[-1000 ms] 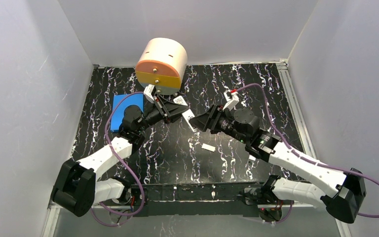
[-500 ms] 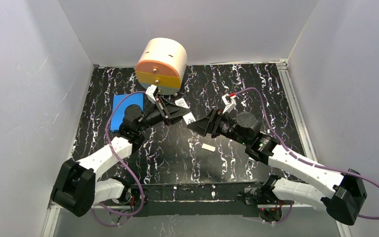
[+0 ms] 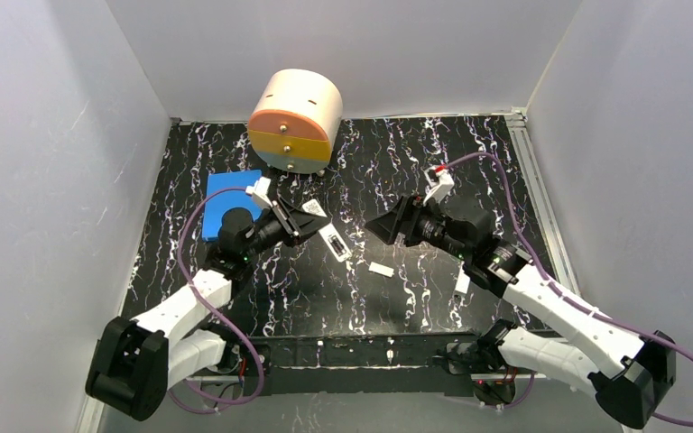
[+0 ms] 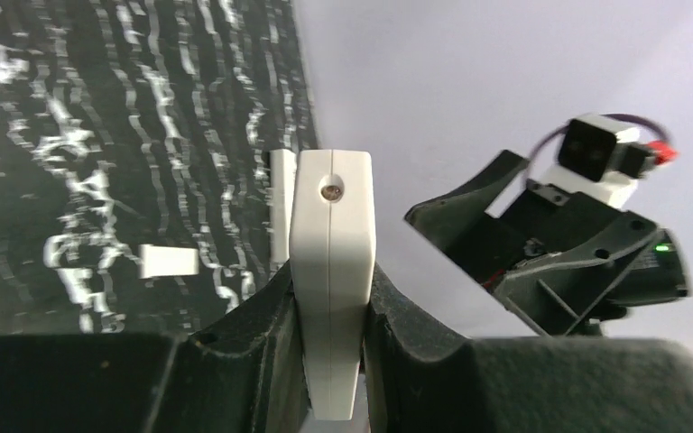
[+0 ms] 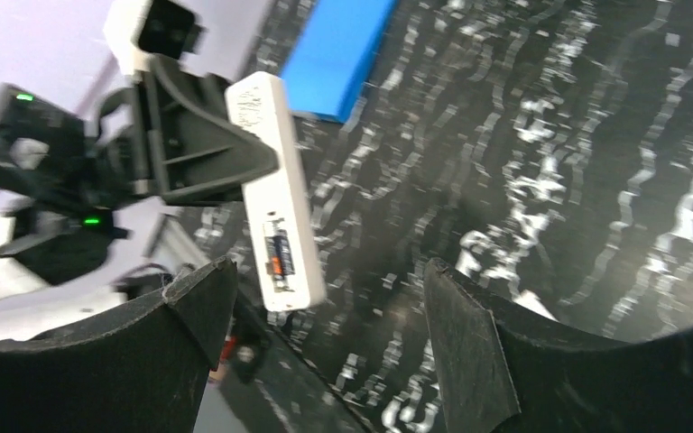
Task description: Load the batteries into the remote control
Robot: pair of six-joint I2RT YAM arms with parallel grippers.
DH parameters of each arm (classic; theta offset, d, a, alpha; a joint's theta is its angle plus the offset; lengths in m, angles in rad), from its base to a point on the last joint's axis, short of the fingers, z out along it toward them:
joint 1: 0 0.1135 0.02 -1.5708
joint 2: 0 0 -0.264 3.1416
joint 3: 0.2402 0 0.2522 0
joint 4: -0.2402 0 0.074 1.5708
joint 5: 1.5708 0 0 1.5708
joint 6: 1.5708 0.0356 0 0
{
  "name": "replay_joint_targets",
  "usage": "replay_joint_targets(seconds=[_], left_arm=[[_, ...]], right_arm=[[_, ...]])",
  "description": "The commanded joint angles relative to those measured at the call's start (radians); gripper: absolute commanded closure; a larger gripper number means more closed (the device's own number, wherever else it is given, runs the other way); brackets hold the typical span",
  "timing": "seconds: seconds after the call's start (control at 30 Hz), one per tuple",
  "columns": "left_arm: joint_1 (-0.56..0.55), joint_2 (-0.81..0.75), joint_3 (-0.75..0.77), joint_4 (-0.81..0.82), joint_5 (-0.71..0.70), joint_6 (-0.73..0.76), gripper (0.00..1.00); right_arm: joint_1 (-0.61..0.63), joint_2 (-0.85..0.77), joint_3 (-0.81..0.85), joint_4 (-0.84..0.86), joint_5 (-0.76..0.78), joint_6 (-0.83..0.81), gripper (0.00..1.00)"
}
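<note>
My left gripper (image 3: 305, 223) (image 4: 329, 284) is shut on the white remote control (image 3: 328, 236) (image 4: 331, 234), holding it edge-on above the table. In the right wrist view the remote control (image 5: 275, 194) shows its back, with dark batteries (image 5: 278, 255), one with an orange band, lying in the open compartment near its free end. My right gripper (image 3: 381, 225) (image 5: 334, 316) stands open and empty to the right of the remote, apart from it.
A small white cover piece (image 3: 381, 269) (image 4: 169, 261) lies on the black marbled table. A longer white bar (image 3: 461, 284) lies under the right arm. A blue block (image 3: 232, 200) (image 5: 338, 54) and a round orange-and-cream drum (image 3: 295, 122) sit at the back left.
The right gripper has opened wider and backed off to the right, away from the remote. The left arm has drawn the remote back toward the near side.
</note>
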Motion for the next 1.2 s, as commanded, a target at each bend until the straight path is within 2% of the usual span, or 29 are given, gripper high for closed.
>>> replay_joint_targets(seconds=[0.0,0.1,0.2,0.33,0.5,0.7,0.97,1.17], left_arm=[[0.007,-0.037,-0.042,-0.095,-0.090,0.179,1.00],[0.007,-0.027,-0.045,-0.096,-0.077,0.230,1.00],[0.008,-0.036,-0.029,-0.097,-0.050,0.265,1.00],[0.007,-0.049,-0.010,-0.115,-0.022,0.311,1.00],[0.007,-0.036,-0.016,-0.126,-0.005,0.323,1.00],[0.006,0.028,-0.026,-0.183,-0.049,0.312,1.00],[-0.023,0.184,0.008,-0.205,-0.098,0.324,1.00],[-0.041,0.223,0.023,-0.205,-0.115,0.334,1.00]], right_arm=[[-0.012,0.056,0.111,-0.268,0.076,-0.269,0.18],[-0.012,0.093,0.128,-0.311,0.067,-0.375,0.19],[-0.012,0.112,0.130,-0.325,-0.040,-0.472,0.19],[-0.011,0.200,0.130,-0.367,-0.089,-0.585,0.20],[0.032,0.423,0.213,-0.481,0.002,-0.675,0.24],[0.069,0.613,0.240,-0.497,0.110,-0.703,0.25],[0.076,0.718,0.247,-0.489,0.102,-0.775,0.25],[0.096,0.766,0.257,-0.487,0.040,-0.860,0.26]])
